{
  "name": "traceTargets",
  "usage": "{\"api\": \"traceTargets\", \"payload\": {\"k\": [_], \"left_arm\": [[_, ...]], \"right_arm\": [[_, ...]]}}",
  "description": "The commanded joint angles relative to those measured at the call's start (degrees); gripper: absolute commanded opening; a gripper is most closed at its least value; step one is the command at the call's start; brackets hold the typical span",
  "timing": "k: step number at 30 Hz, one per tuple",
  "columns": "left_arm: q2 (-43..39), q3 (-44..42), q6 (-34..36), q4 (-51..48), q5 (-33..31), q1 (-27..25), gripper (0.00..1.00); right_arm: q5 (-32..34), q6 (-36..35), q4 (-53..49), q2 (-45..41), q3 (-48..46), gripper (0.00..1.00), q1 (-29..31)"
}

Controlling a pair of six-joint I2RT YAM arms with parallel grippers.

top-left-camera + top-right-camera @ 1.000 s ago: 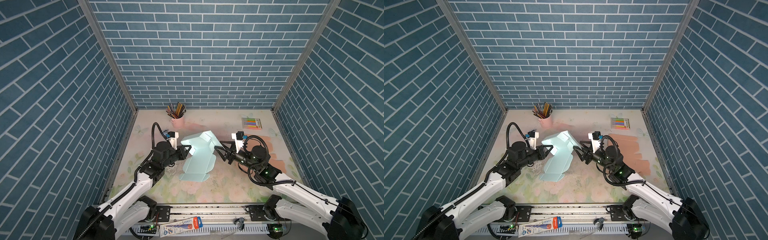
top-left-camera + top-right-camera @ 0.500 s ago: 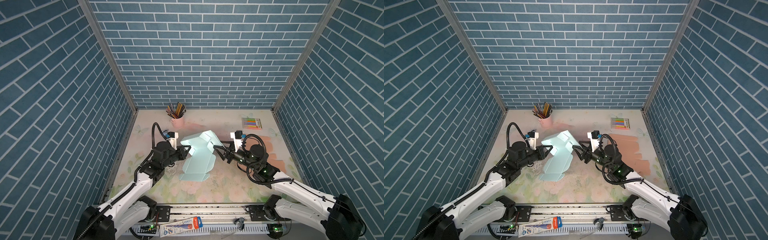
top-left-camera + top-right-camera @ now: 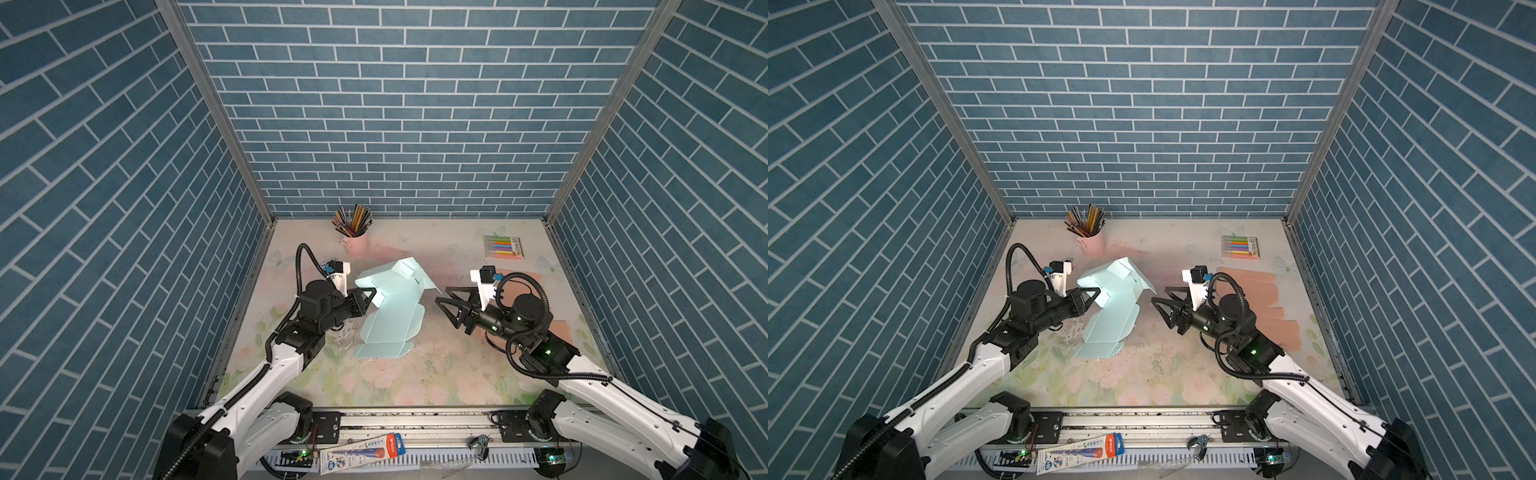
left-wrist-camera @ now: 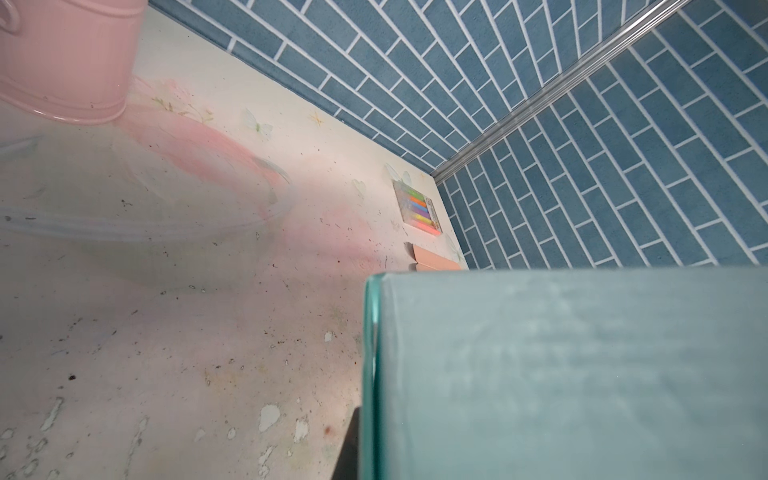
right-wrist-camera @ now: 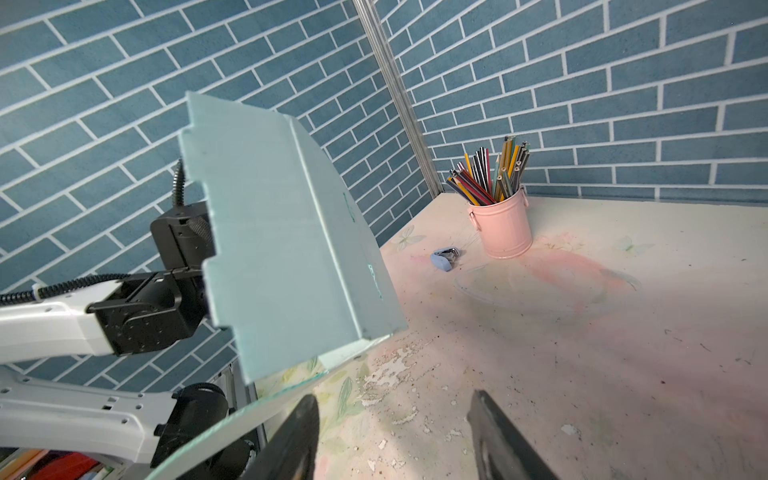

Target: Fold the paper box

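A: Where is the paper box [image 3: 390, 309]?

B: Held up above the table [image 3: 415, 374] by the left hand, between the two hands. The half nearer the arms' bases hangs out in the air. The far half is bent up.

A: And the left hand?

B: The left hand [image 3: 371, 296] is pressed together on the raised half's edge, pinching the cardboard. Its wrist view shows the pale teal cardboard very close to the camera.

A: The right hand?

B: The right hand [image 3: 442, 297] is spread, with nothing between its fingers [image 5: 299, 436]. It sits just beside the box's raised flap, opposite the left hand, and both top views show a small gap between them.

A: What else is there?

B: A pink bucket of coloured pencils [image 3: 356, 243] stands beyond the left hand, by the back wall, with a small blue stapler [image 5: 446, 257] near it. A pack of markers [image 3: 503, 247] lies beyond the right hand, and peach cardboard sheets [image 3: 1262, 299] lie flat behind it.
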Motion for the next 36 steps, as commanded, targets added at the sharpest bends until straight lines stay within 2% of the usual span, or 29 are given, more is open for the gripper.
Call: {"api": "traceTargets", "payload": {"k": [1, 5, 8, 15, 36], "left_arm": [[0.06, -0.09, 2.91, -0.96, 3.02, 1.72, 0.09], [0.70, 0.37, 5.32, -1.04, 5.77, 2.10, 0.10], [1.86, 0.27, 5.90, -0.17, 8.16, 2.02, 0.11], [3.63, 0.26, 7.19, -0.28, 11.08, 2.01, 0.11], [7.83, -0.32, 9.33, -0.87, 10.50, 1.94, 0.12]], "right_arm": [[-0.79, -4.12, -6.47, -3.02, 1.76, 0.60, -0.24], [-0.73, -5.65, -12.21, -3.88, 5.14, 0.60, -0.75], [-3.14, -5.92, -14.66, -2.40, 8.58, 0.60, -1.89], [-7.38, -5.59, -12.43, 1.00, 11.57, 0.59, -2.00], [-13.85, -6.98, -10.46, 12.75, 14.86, 0.57, -2.00]]}}
